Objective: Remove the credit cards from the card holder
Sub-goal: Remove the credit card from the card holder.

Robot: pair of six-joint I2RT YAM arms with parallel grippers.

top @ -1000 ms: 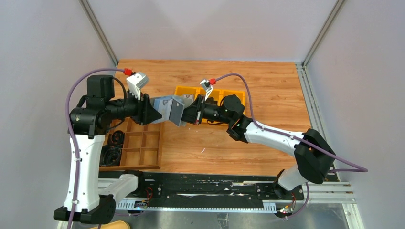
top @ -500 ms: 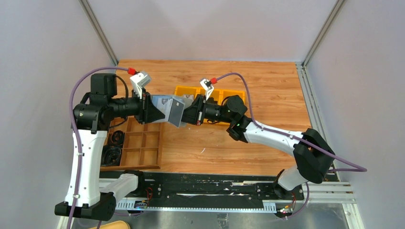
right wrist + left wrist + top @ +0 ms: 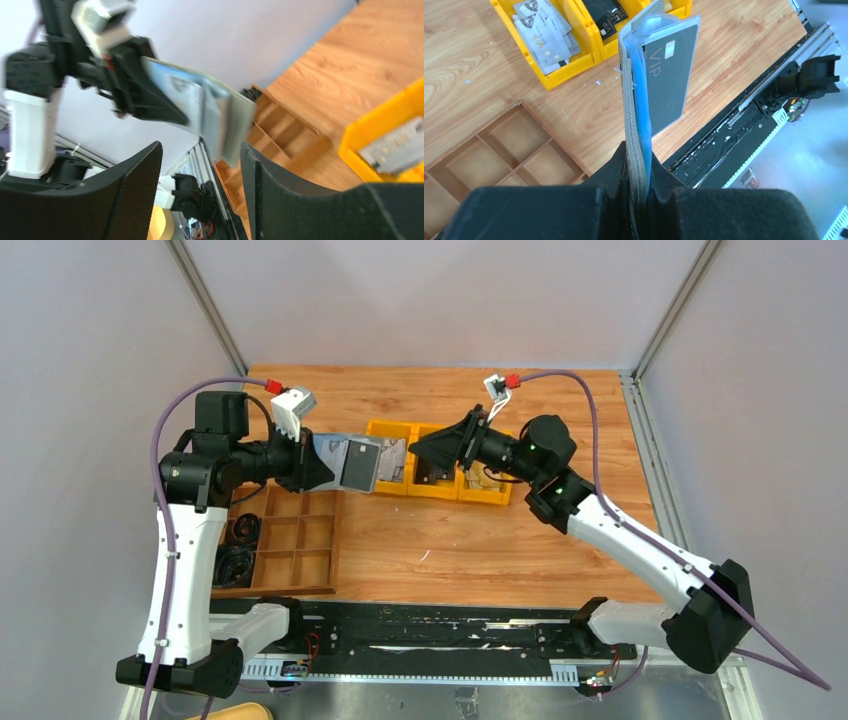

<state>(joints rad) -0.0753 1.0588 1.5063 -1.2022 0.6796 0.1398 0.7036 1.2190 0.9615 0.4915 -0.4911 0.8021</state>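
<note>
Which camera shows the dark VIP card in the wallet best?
The left wrist view: the dark grey VIP card is close and readable, in the soft grey-blue folding wallet. The top view shows it tiny; the right wrist view shows it blurred.

place: robot lab cell | cue: grey enclosure walls (image 3: 440, 300); mounting rail (image 3: 430, 635)

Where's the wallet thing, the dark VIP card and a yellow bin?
card holder (image 3: 629, 115), left wrist view, its grey outer edge.
dark VIP card (image 3: 669, 75), left wrist view, middle of its face.
yellow bin (image 3: 574, 67), left wrist view, its front wall.
</note>
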